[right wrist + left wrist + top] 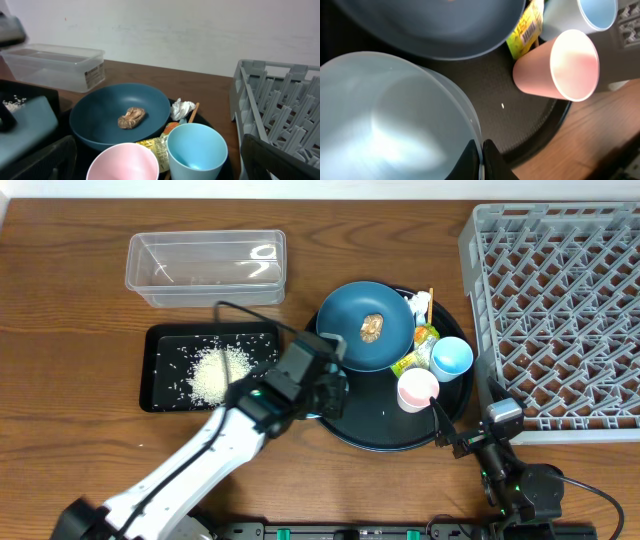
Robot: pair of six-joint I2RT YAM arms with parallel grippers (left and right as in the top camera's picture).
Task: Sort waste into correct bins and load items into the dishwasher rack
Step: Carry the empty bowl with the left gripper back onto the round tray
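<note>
The left hand (481, 150) is closed on the rim of the light blue bowl (395, 115). One finger is inside the rim and one is outside. The bowl is over the near left part of the round black tray (372, 438). From above, the arm hides most of it.

The right hand (466, 412) is wide open and holds nothing. It sits low at the front of the counter (70, 330), between the round tray and the grey rack (560, 310).

The big blue plate (352, 315) is on the round tray, and a small brown lump (372, 327) lies in the middle of it. Just to the right of the plate stand the pink cup (418, 390) and the light blue cup (452, 358), both with the open end up and close together. The yellow and green wrapper (418, 352) is tucked between the plate and the cups. Behind it lie a crumpled white tissue (420, 306) and a thin wooden chopstick (431, 296).

A pile of white rice (218, 376) sits in the flat black tray (160, 340), left of the round one, with loose grains all around the pile. The clear tub (205, 265) stands behind that tray. The grey rack fills the right side of the counter, just beside the round tray.
</note>
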